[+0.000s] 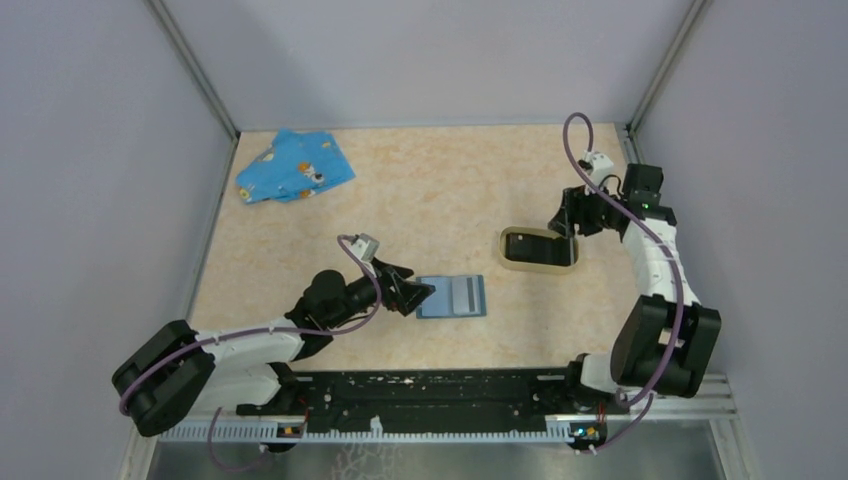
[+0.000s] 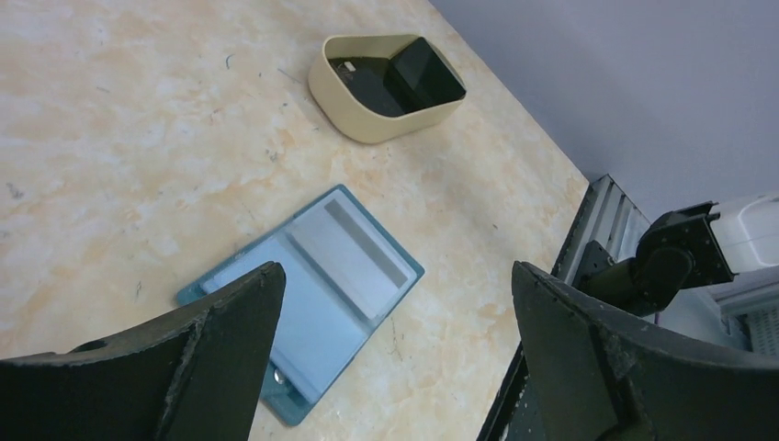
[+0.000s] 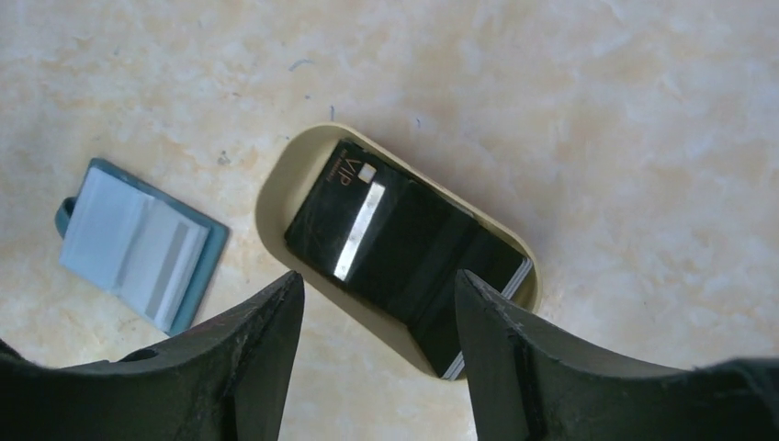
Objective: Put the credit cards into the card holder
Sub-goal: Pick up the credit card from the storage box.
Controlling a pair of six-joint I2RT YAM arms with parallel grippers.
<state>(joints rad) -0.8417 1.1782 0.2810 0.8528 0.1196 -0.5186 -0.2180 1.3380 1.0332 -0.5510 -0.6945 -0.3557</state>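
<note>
Beside card holder, blue case; far-left, patterned cloth

Matt beige plastic card holder; glossy black cards; smooth marbled table; printed cloth.

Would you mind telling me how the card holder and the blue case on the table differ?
The card holder is beige, oval and walled; the blue case is rectangular and flat. The card holder contains black cards; the blue case shows pale panels on top. Both rest on the table, ungripped.
</note>
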